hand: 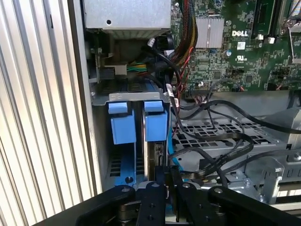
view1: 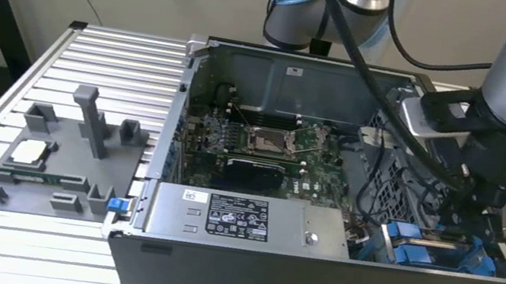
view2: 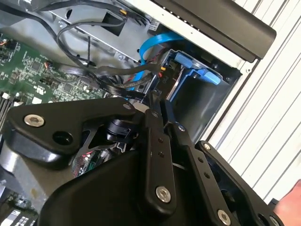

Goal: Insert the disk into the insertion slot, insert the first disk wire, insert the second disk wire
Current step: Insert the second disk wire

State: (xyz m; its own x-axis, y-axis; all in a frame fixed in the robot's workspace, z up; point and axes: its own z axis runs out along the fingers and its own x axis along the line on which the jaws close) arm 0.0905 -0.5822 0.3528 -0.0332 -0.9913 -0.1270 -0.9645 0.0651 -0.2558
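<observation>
One disk (hand: pixel 155 136) sits seated in the insertion slot (hand: pixel 129 96), just beyond the end effector's (hand: pixel 165 172) together-pressed fingertips.

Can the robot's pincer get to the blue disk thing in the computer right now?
Probably yes. The pincer is already down at the slot, its fingertips right by the disk edge. The case is open on top, so nothing blocks it. Black cables lie just beside it and could snag.

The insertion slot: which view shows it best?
The first wrist view: the insertion slot faces the camera, its blue tabs side by side. The exterior view shows it partly behind the arm; the second wrist view shows its blue mouth beyond the gripper.
</observation>
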